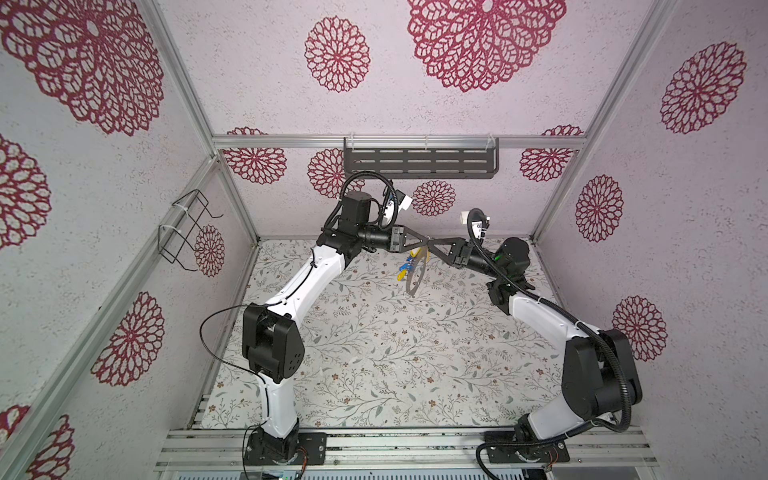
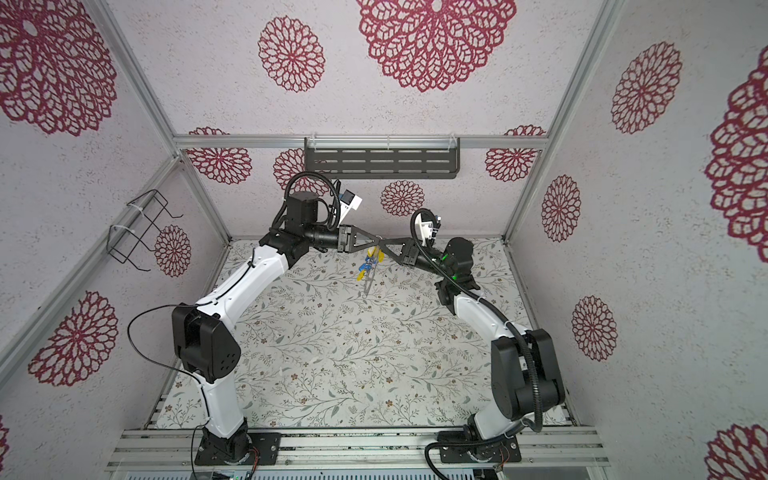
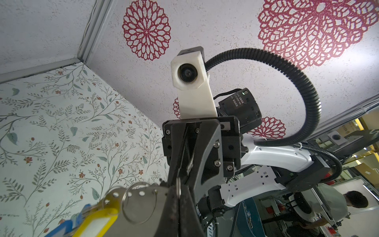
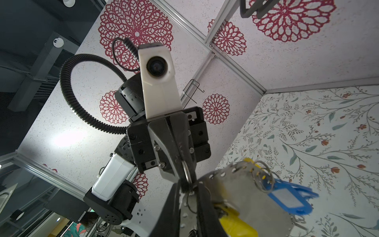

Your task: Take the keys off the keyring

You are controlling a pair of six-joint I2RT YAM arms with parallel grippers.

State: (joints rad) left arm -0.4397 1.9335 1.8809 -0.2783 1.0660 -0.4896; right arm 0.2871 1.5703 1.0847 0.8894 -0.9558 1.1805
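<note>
The keyring hangs in the air at the back middle of the table, a flat grey ring seen nearly edge-on. Yellow and blue keys dangle from its left side by thin wire loops. At the ring's top the two grippers meet tip to tip. My left gripper is shut on the keyring's rim, next to a yellow key. My right gripper has its jaws a narrow gap apart. A wire loop and the holed band show in that gap. Whether the pads touch them is unclear. A yellow key hangs beside it.
The floral tabletop lies well below the hanging ring. A dark slotted shelf is fixed to the back wall and a black wire basket to the left wall. Patterned walls close in the back and both sides.
</note>
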